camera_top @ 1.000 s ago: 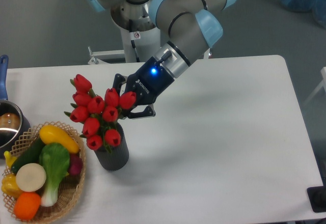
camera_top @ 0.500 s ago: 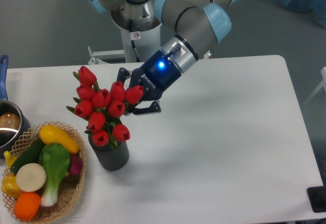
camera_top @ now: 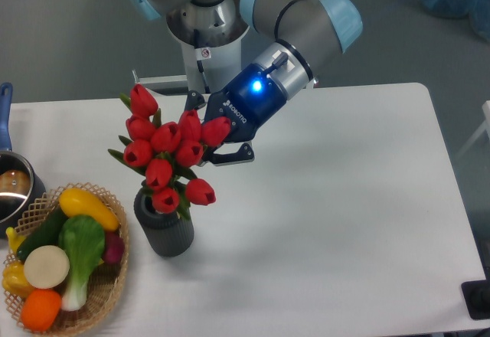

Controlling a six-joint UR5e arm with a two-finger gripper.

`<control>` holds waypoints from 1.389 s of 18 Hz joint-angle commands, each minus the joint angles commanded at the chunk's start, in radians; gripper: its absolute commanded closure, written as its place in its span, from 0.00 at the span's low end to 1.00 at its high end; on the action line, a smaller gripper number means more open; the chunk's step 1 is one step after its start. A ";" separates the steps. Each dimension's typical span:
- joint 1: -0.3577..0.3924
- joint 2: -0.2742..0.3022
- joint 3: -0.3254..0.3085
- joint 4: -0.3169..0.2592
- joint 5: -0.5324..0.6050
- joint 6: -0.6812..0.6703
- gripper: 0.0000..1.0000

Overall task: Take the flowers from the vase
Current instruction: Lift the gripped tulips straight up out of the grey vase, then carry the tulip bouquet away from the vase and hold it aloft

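Higher than a moment ago, the flowers (camera_top: 170,152) have risen with the hand (camera_top: 205,134), which grips them from the right. Their stems slant down-left from the hand toward the vase (camera_top: 164,226) on the table (camera_top: 329,222); buds fan up-left, lowest ones above its rim.

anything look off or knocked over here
Nothing stands out. The vase stands upright on the table, the flowers sit in one bunch by the hand, and the basket holds its vegetables unspilled.
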 joint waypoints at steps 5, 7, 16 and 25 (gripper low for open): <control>0.028 0.012 0.015 -0.002 -0.027 -0.018 1.00; 0.038 0.012 0.031 -0.002 -0.047 -0.040 1.00; 0.075 0.020 0.049 0.005 -0.068 -0.058 1.00; 0.190 0.008 0.060 0.012 0.124 0.279 1.00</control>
